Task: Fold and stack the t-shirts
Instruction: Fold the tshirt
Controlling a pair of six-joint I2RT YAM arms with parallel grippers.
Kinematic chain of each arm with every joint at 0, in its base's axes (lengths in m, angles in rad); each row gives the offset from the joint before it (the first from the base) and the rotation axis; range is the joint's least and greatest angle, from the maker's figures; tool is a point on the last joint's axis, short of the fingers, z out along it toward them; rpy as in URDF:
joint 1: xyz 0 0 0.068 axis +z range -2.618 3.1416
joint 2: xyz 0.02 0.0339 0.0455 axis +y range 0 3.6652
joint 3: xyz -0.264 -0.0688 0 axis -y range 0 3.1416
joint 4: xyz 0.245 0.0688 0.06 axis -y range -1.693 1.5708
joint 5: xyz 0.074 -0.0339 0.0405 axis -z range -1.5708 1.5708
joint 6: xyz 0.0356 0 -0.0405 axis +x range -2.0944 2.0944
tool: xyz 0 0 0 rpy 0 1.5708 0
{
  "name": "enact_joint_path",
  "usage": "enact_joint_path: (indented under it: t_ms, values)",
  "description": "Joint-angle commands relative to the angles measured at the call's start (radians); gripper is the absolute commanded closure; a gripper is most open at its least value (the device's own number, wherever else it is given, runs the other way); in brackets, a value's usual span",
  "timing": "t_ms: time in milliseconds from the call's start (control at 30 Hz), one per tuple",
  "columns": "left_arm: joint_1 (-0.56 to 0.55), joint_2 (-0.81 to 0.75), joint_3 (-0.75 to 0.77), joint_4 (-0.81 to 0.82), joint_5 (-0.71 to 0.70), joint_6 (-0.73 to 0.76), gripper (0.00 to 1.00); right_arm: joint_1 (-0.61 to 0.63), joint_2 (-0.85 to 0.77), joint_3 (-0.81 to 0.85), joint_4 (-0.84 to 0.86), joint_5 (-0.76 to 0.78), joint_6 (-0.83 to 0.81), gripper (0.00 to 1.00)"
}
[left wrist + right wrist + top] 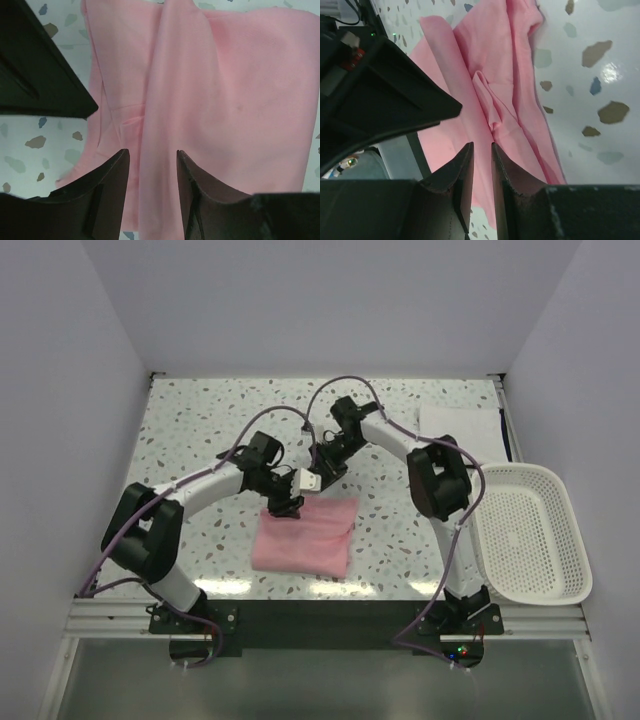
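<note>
The pale pink t-shirt [305, 533] lies folded into a rough rectangle on the speckled table, near the front middle. My left gripper [288, 506] hangs over its far edge. In the left wrist view the left gripper [152, 152] is open, with a raised ridge of the pink t-shirt [225, 90] running between the fingers. My right gripper [320, 483] is just behind the far edge. In the right wrist view the right gripper [482, 145] is slightly open above the pink t-shirt [470, 65], holding nothing. A white folded t-shirt [462, 425] lies at the back right.
A white perforated plastic basket [572, 540] stands at the right edge of the table, beside the right arm. The two wrists are close together over the shirt's far edge. White walls close in the table on the left, back and right.
</note>
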Motion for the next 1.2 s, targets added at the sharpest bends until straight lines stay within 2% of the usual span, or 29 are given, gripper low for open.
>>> enact_joint_path:
  t_ms: [0, 233, 300, 467, 600, 1167]
  values:
    - [-0.025, 0.032, -0.017, 0.073, -0.015, 0.036, 0.52, 0.036, 0.011, 0.003, 0.088, -0.03, 0.084, 0.76]
    - [-0.042, 0.072, -0.029, 0.107, -0.051, 0.033, 0.55, 0.059, 0.083, 0.017, 0.117, 0.0, 0.064, 0.76]
    - [-0.045, 0.073, -0.025, 0.108, -0.051, 0.033, 0.62, 0.059, 0.114, 0.021, 0.117, 0.017, 0.055, 0.76]
    - [-0.057, 0.039, -0.014, 0.078, -0.037, 0.064, 0.9, 0.059, 0.176, 0.048, 0.097, 0.042, 0.018, 0.77]
    - [-0.062, -0.019, -0.016, 0.077, -0.034, 0.082, 1.0, 0.059, 0.194, 0.046, 0.081, 0.031, -0.012, 0.78]
    - [-0.045, -0.042, -0.04, 0.332, -0.12, 0.05, 1.0, 0.059, 0.202, 0.012, 0.005, -0.015, -0.144, 0.79]
